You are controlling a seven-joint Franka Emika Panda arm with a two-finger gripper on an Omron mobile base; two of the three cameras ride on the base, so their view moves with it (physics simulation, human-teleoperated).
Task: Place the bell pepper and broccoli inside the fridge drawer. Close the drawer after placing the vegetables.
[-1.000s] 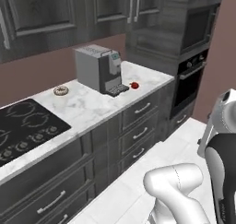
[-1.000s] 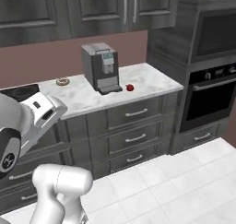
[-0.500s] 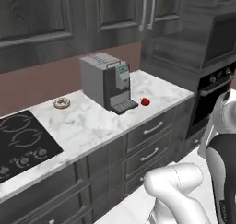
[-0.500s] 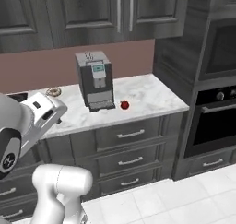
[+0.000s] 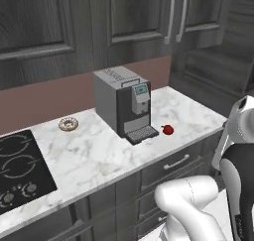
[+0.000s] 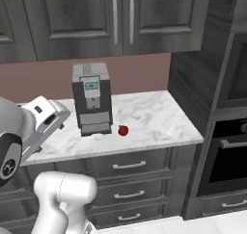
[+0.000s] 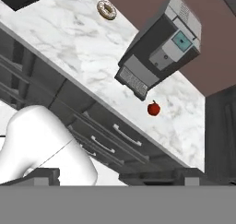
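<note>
The bell pepper [image 5: 167,130] is small, glossy and red. It lies on the marble counter [image 5: 89,155] just right of the coffee machine's tray, and it also appears in the right base view [image 6: 123,130] and the hand view [image 7: 153,109]. My gripper [image 7: 103,178] hangs in front of the counter, well short of the pepper, with its two dark fingertips [image 7: 42,176] far apart and nothing between them. My hand shows at the right edge of the left base view [image 5: 242,120]. The broccoli and the fridge drawer are out of view.
A grey coffee machine [image 5: 121,106] stands mid-counter with a donut [image 5: 68,124] to its left. A black cooktop [image 5: 15,170] is at the far left. Grey drawers with bar handles [image 6: 130,165] run under the counter. A wall oven [image 6: 231,151] stands to the right.
The whole picture has shifted: the base has driven closer to the counter, so the coffee machine and pepper look larger. Nothing on the counter has moved.
</note>
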